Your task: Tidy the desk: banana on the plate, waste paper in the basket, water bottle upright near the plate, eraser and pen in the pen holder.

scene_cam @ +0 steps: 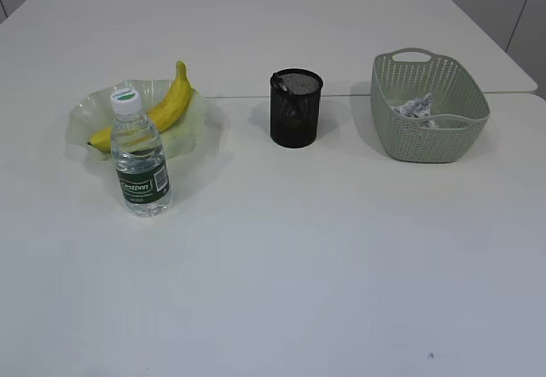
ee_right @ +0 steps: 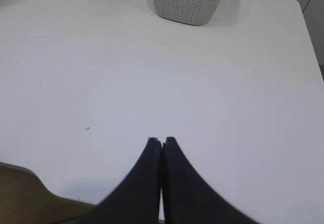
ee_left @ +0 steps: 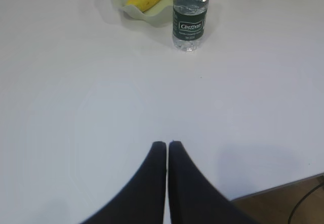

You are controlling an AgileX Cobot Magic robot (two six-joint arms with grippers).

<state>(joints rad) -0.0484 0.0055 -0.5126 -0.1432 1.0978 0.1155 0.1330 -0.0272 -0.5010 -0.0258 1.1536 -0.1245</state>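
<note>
Only the wrist views show the left end effector (ee_left: 167, 144) and right end effector (ee_right: 161, 140), both closed tight and holding nothing. The exterior view shows the banana (scene_cam: 162, 107) on the plate (scene_cam: 84, 114).

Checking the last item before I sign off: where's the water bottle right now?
In the exterior view the water bottle stands upright on the left of the table, just in front of the plate holding the banana.
</note>
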